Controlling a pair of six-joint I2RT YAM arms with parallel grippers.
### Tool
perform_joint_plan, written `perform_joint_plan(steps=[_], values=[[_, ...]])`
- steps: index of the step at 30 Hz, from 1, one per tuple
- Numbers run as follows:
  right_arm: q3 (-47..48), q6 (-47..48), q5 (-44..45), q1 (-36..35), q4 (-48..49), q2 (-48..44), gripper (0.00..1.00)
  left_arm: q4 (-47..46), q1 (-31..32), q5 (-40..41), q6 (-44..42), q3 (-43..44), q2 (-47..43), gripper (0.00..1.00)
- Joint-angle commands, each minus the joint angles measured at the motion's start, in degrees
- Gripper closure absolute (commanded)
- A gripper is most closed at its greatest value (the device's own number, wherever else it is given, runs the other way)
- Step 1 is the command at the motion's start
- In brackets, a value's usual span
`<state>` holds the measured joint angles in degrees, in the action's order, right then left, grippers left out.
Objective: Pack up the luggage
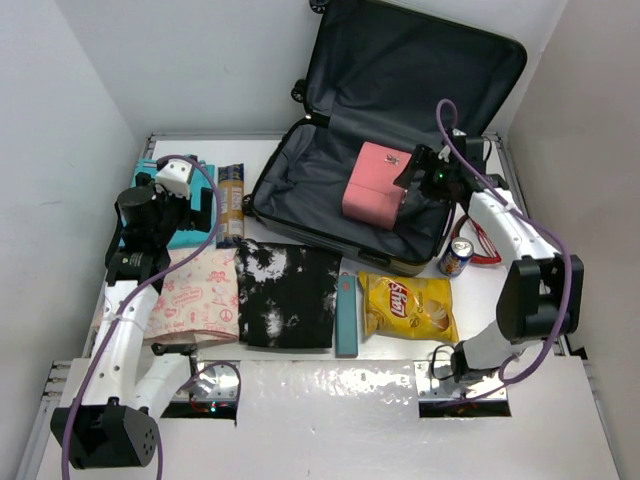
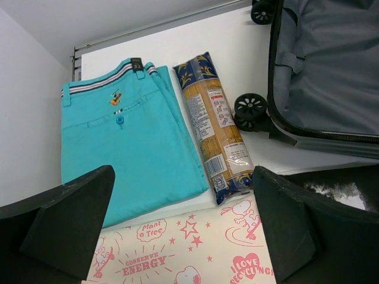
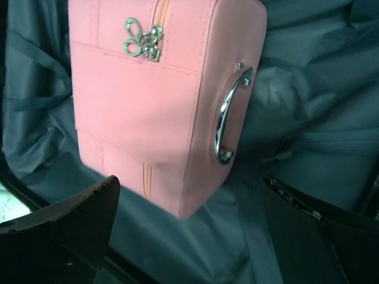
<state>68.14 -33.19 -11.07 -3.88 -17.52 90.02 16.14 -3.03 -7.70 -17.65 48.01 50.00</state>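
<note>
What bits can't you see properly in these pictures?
Top view: the luggage lid's far edge is cut off by the picture's top edge.
Top view: the teal shorts lie mostly under the left arm.
Top view: the soda can label is too small to read.
Right wrist view: the pink case hides the lining behind it; its near corner is blurred.
</note>
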Motion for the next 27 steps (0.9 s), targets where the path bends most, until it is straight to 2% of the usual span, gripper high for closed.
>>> perform_joint_plan(steps=[1, 3, 4, 5, 8, 9, 10, 11, 13, 17, 20, 23, 27], values=[[3.75, 2.68, 1.21, 0.27, -4.44, -3.87, 0.01, -2.17, 0.39, -0.82, 0.60, 0.24, -0.87, 0.00], [7.17, 4.35, 4.20, 1.15, -12.25, -4.93, 0.02, -1.91, 0.39, -0.65, 0.51, 0.33, -1.04, 0.00], [8.31, 5.23, 8.57, 1.50, -15.15, -5.46, 0.05, -1.90, 0.39, -0.56, 0.42, 0.33, -1.13, 0.00], [9.89, 7.76, 10.78, 1.94, -21.18, -6.51, 0.16, -1.90, 0.39, -0.47, 0.60, 0.16, -1.22, 0.00], [9.04, 9.55, 21.68, 2.56, -30.61, -8.97, 0.36, -2.25, 0.39, -0.56, 1.04, -0.46, -1.22, 0.00], [7.98, 9.46, 23.01, 2.74, -31.95, -9.59, 0.31, -2.69, 0.39, -0.73, 1.30, -0.63, -1.13, 0.00], [6.58, 9.37, 23.72, 2.74, -32.57, -10.29, 0.21, -3.04, 0.39, -1.25, 1.74, -0.81, -1.04, 0.00], [2.91, 9.28, 23.99, 2.74, -32.32, -11.95, 0.06, -3.57, 0.39, -1.61, 2.00, -0.99, -0.78, 0.00], [-1.15, 8.50, 23.55, 2.82, -30.65, -13.72, 0.01, -4.01, 0.39, -2.75, 2.71, -0.99, -0.34, 0.00], [-10.72, 7.61, 25.74, 2.82, -24.52, -17.50, 0.01, -4.63, 0.39, -3.98, 2.80, -0.64, 0.10, 0.00], [-14.86, 8.93, 28.47, 2.91, -21.69, -19.18, 0.09, -4.45, 0.39, -4.25, 2.62, -0.72, -0.07, 0.00], [-18.20, 10.16, 25.93, 2.83, -18.80, -19.18, 0.15, -4.02, 0.39, -3.81, 2.97, -0.81, -0.34, 0.00], [-21.55, 11.12, 27.33, 2.83, -13.96, -18.83, 0.14, -3.49, 0.39, -3.37, 3.06, -0.72, -0.87, 0.00]])
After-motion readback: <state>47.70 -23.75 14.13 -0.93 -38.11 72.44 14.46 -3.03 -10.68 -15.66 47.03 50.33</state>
